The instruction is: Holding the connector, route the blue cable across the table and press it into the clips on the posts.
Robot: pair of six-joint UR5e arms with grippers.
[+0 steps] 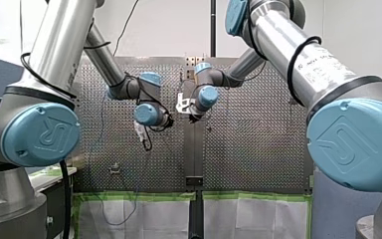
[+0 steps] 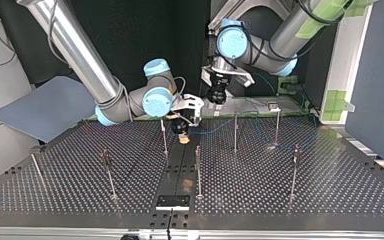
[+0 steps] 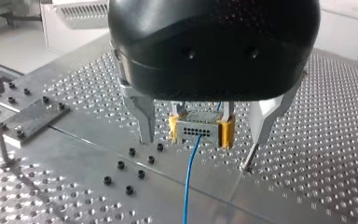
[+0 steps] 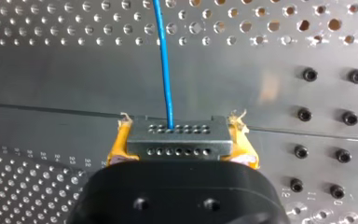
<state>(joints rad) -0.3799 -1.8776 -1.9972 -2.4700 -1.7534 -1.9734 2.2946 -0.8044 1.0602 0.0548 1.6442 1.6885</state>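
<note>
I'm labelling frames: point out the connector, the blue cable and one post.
connector point(image 4: 177, 140): right wrist view, its holed metal body.
blue cable point(image 4: 164, 60): right wrist view, the run ahead of the connector.
post point(image 2: 235, 132): top view, mid-shaft.

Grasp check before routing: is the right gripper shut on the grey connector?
Shut. Right gripper: yellow pads clamp both ends of the grey perforated connector; blue cable exits it.

In the right wrist view the body of my right gripper point(image 4: 179, 140) covers the roots of its yellow pads point(image 4: 120, 144) and the near side of the connector point(image 4: 177, 133), and the blue cable point(image 4: 164, 60) is cut off ahead. In the left wrist view my left gripper's point(image 3: 197, 151) housing blocks my right gripper above its pads. In the top view the clips on the posts point(image 2: 235, 131) are too small to tell, and the cable is too faint to follow toward 3 o'clock of the connector.
</note>
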